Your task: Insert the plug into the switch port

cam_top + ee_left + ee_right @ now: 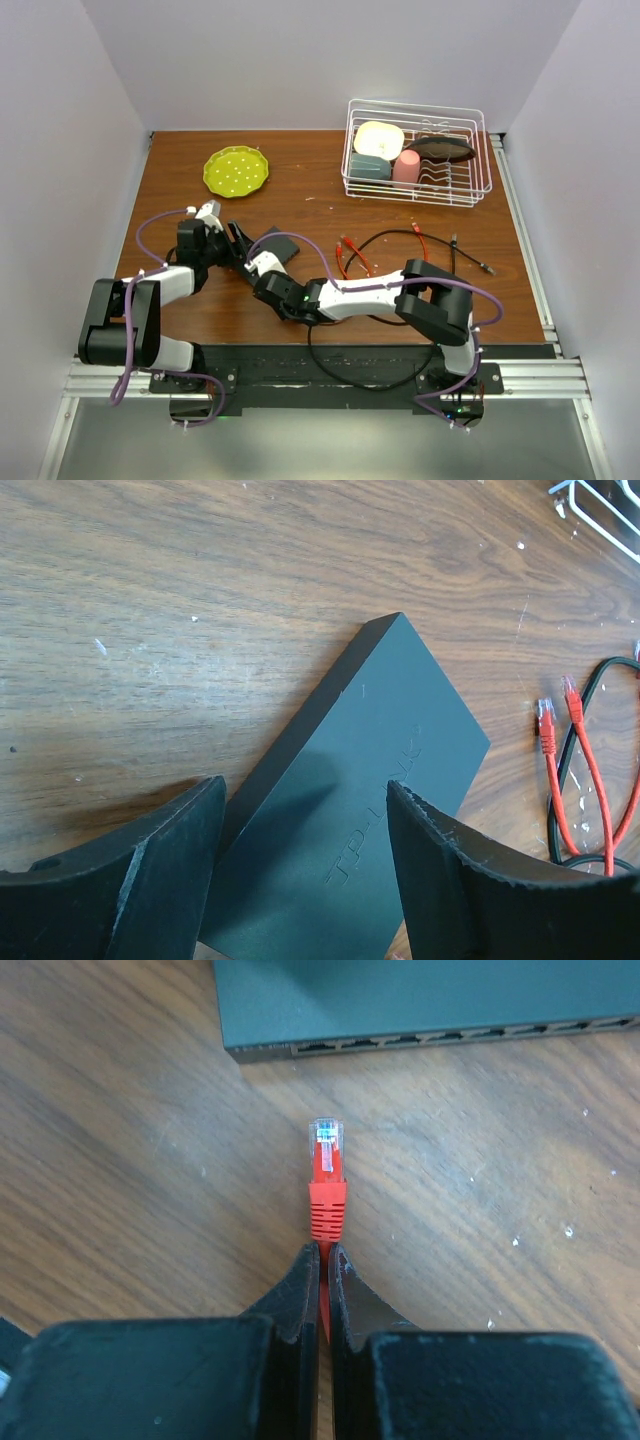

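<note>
The switch (284, 245) is a flat matte-black box lying on the wooden table. In the left wrist view the switch (370, 780) lies diagonally under my left gripper (305, 820), which is open with a finger on each side of the box's near end. My right gripper (324, 1255) is shut on the red cable just behind the red plug (327, 1160). The plug's clear tip points at the row of ports (440, 1038) on the switch's long edge, near the row's left end, a short gap away. In the top view the right gripper (262, 270) is close in front of the switch.
A yellow-green round plate (236, 170) sits at the back left. A white wire dish rack (418, 178) with cups stands at the back right. Loose red and black cables (400, 250) lie to the right of the switch. Two spare red plugs (546, 720) lie near it.
</note>
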